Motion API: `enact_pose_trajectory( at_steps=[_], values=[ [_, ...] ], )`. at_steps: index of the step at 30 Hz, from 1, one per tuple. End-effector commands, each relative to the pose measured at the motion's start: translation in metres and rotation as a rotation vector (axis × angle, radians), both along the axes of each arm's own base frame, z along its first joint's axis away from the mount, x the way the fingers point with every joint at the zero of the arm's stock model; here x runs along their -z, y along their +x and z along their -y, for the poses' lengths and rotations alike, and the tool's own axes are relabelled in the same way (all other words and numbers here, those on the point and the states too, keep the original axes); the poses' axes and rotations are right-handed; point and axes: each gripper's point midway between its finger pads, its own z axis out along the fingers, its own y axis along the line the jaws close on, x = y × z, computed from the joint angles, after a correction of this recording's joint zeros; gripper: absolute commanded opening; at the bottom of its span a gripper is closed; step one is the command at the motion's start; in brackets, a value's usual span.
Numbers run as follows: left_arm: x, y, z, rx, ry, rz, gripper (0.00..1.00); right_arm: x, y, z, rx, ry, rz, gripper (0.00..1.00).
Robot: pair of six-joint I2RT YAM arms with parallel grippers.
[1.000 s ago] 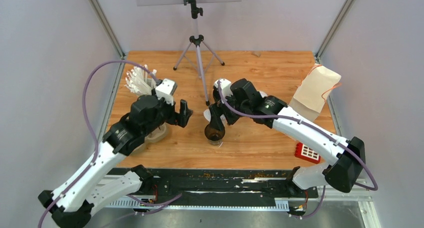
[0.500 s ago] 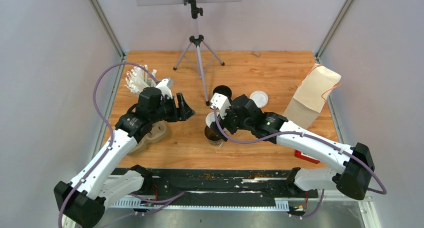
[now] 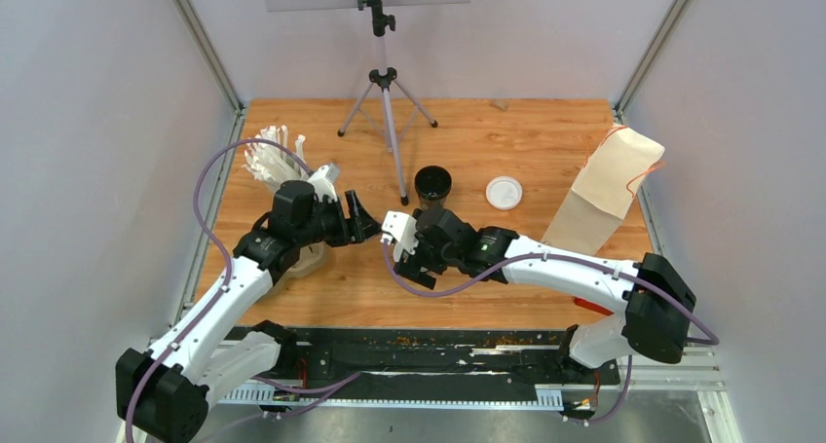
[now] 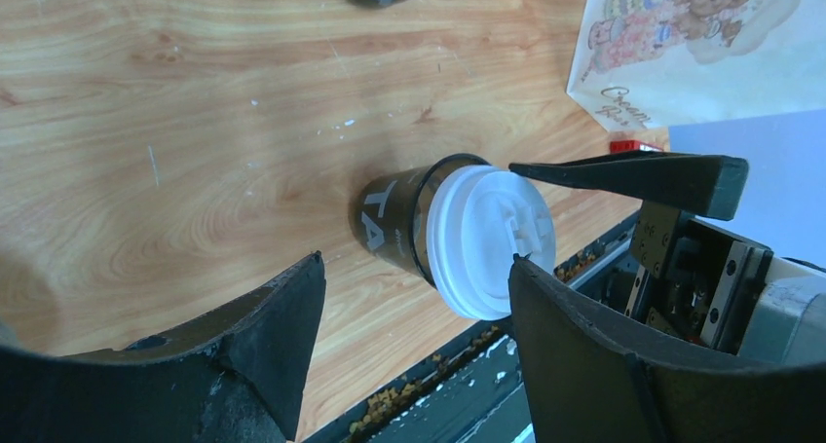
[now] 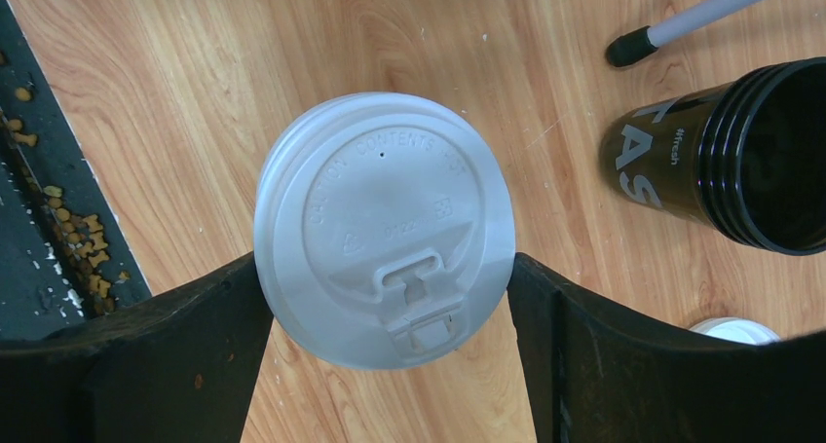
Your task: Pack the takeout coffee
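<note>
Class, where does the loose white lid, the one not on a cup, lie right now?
In the top view, the loose white lid lies flat on the right half of the table, between the open black cup and the paper bag.

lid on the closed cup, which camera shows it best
Right wrist: the lid sits centred, face-on, sip tab and embossing clear. Left wrist shows it obliquely on the black cup. Top external hides it under the right arm.

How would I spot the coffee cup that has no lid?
Find the tripod on the wooden table. Just right of its nearest foot stands a black cup. Its mouth is open, unlike the other cup, which wears a white lid.
</note>
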Motion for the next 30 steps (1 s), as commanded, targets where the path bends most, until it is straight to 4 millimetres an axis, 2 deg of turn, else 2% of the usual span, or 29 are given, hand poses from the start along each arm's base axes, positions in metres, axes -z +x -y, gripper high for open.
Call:
enact_pose_trajectory(
  at_steps=[1,12,16,25,30],
  values=[
    [-0.002,0.000,0.009,0.039,-0.051,0.027,0.77,-0.014,0.015,-0.007,0.027,0.001,0.077,0.86],
    [0.017,-0.001,0.017,0.080,-0.058,-0.034,0.75,-0.004,0.009,-0.004,0.029,-0.036,0.026,0.87],
    [0.019,-0.002,0.018,0.083,-0.063,-0.034,0.74,-0.005,0.008,-0.005,0.033,-0.032,0.020,0.87],
    [0.029,-0.001,0.022,0.090,-0.080,-0.064,0.74,0.005,0.011,-0.003,0.054,-0.055,0.020,0.90],
    [0.029,-0.001,0.025,0.099,-0.096,-0.067,0.74,0.000,0.012,-0.003,0.061,-0.038,0.033,0.92]
  ],
)
